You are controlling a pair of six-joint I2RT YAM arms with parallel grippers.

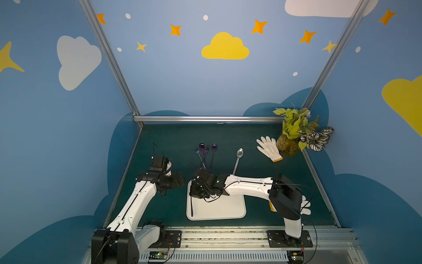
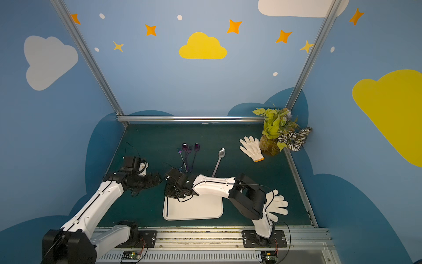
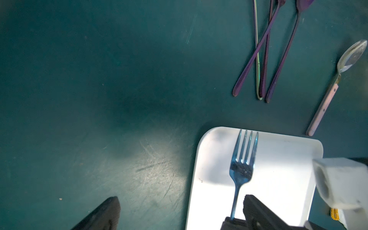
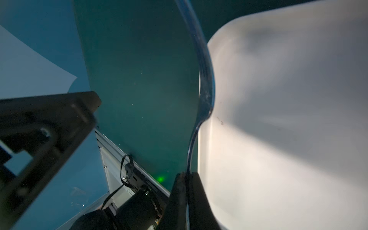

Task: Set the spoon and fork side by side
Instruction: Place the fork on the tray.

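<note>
In both top views I see the right gripper [image 1: 193, 193] [image 2: 169, 192] low over the far left corner of the white tray [image 1: 228, 210] [image 2: 201, 210]. The blue fork [image 1: 191, 206] [image 2: 167, 208] shows only as a thin handle along the tray's left edge. The left gripper [image 1: 161, 182] [image 2: 133, 182] hangs over bare green table just left of the tray, jaws spread wide, holding nothing. Beyond the tray the silver spoon [image 1: 238, 157] [image 2: 220, 157] lies on the table, bowl away from the arms. A crossed bunch of purple cutlery [image 1: 205, 155] [image 2: 188, 156] lies to its left.

From the left wrist I see its own fingers [image 3: 103, 215] far apart. The fork's tines point toward the purple cutlery, over the tray's left part; whether the fork touches the tray I cannot tell. The silver spoon's handle end sits near the tray's far edge, apart from it.

From the right wrist, the two fingers [image 4: 177, 195] are clamped together on the fork's handle, its head over the tray's rim.
</note>
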